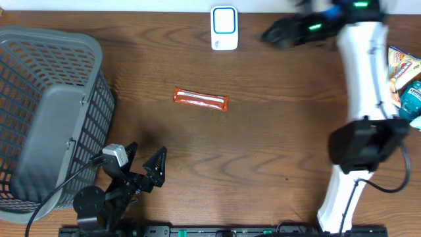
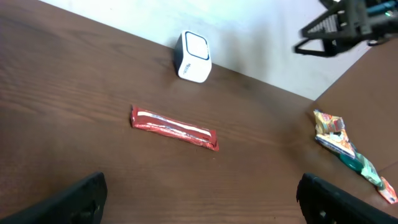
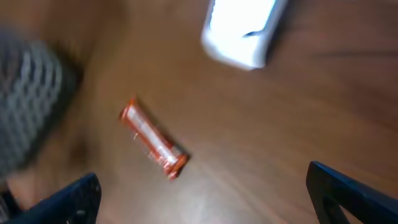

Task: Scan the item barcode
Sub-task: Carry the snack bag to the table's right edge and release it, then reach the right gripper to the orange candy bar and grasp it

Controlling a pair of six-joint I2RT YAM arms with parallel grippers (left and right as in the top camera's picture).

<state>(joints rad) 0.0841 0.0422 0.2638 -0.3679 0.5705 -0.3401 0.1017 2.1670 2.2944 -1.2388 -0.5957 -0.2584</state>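
A slim red-orange foil-wrapped snack bar [image 1: 200, 100] lies flat on the brown wooden bench [image 1: 263, 164], near its middle and held by nothing, its long side running roughly left to right in the overhead view. Beyond it, at the far edge of the bench, stands a small white scanner box with a blue-rimmed face [image 1: 224, 28], well apart from the bar. The left jaws are spread wide (their dark tips fill the two lower corners of the left wrist view) with nothing between them, near the front edge of the bench and just beside a grey plastic mesh basket [image 1: 46, 118] at the left end. The right jaws are blurred overhead, near the far edge to the right of the scanner box. In the right wrist view their tips stand far apart and empty, with the bar and the scanner box in sight beyond them. A few colourful snack packets [image 1: 404, 79] lie at the right edge of the bench.
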